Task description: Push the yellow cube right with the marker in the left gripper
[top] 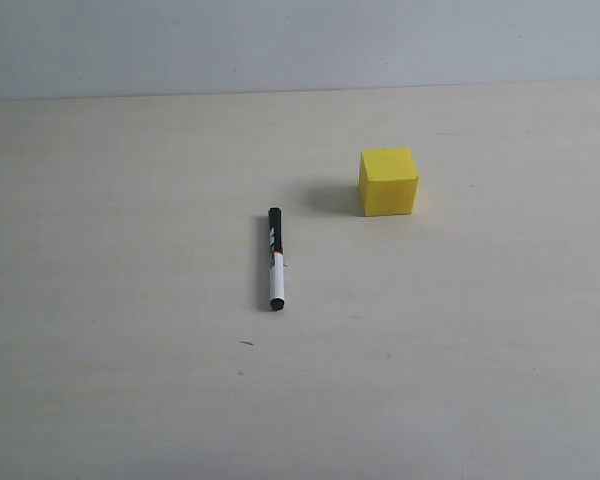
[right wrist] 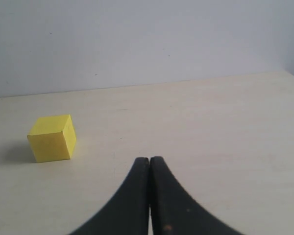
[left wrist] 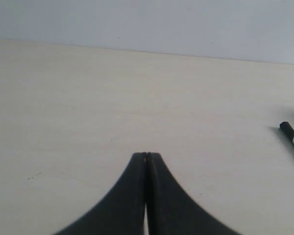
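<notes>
Exterior view, whole marker (top: 275, 258), yellow cube (top: 389, 182), left wrist view, marker end only

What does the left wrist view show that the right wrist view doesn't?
Only the left wrist view: one black end of the marker, lying on the table at the frame edge, clear of the left claw.
Only the right wrist view: the yellow cube, sitting on the table ahead of the right claw and off to one side, not touching it.
Both: the pale table, the plain wall behind it, and a claw with its jaws shut on nothing.
</notes>
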